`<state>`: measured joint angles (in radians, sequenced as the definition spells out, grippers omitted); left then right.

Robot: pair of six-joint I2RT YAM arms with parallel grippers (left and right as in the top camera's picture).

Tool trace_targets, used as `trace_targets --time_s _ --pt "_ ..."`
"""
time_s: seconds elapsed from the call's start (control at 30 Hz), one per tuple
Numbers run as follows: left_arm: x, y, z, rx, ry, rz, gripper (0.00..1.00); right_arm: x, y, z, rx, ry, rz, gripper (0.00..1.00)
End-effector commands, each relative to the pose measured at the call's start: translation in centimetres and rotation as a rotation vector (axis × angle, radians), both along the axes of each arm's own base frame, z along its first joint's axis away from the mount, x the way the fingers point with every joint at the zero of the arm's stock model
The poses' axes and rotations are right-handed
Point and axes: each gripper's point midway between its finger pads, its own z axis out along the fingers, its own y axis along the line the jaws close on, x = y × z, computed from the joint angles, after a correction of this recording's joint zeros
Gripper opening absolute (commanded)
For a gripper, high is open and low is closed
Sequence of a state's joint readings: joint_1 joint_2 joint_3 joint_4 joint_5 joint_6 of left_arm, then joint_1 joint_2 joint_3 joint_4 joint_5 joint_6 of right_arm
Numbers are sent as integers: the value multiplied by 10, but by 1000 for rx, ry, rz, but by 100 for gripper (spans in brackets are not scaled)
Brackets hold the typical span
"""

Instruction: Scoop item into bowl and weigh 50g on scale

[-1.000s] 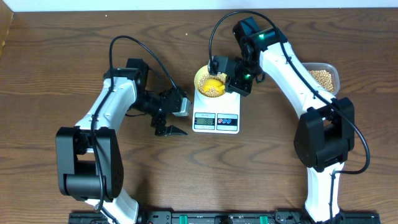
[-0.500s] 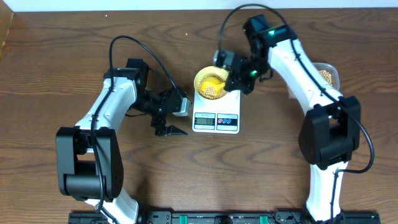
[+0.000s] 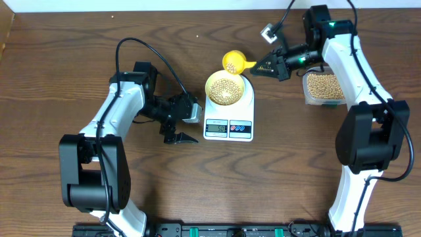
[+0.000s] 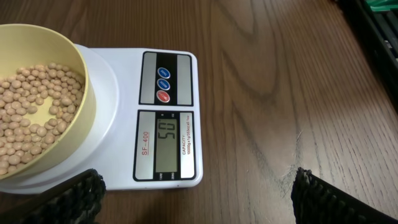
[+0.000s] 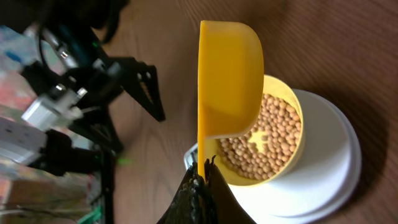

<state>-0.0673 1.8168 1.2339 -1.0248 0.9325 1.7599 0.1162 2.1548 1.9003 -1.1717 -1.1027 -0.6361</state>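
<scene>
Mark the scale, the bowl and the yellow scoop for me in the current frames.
scale [image 4: 166, 144]: left wrist view, on its display.
bowl [image 3: 208, 87]: overhead view, on its left rim.
yellow scoop [image 5: 227, 74]: right wrist view, on the cup's outer wall.

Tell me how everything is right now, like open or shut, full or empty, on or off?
Scale, switched on, display reads 50.
Bowl, on the scale, partly filled with beans.
Scoop, held up near the bowl, some beans inside.
Tub, open, beans inside.
Left claw, open, empty.
Right claw, shut on the scoop's handle.
</scene>
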Motion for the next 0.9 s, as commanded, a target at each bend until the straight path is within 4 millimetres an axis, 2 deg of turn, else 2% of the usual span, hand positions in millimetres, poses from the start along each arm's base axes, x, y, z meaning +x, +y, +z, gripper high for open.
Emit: trace_targets --time_s 0.0,0.17,0.87 --pt "-2 1 0 0 -10 -11 98 -5 8 19 89 31 3 1" --pt "-2 1 0 0 -10 -11 98 4 8 11 38 -36 1 1" --pt "-2 1 0 0 -10 -11 98 22 10 15 47 -121 -18 1"
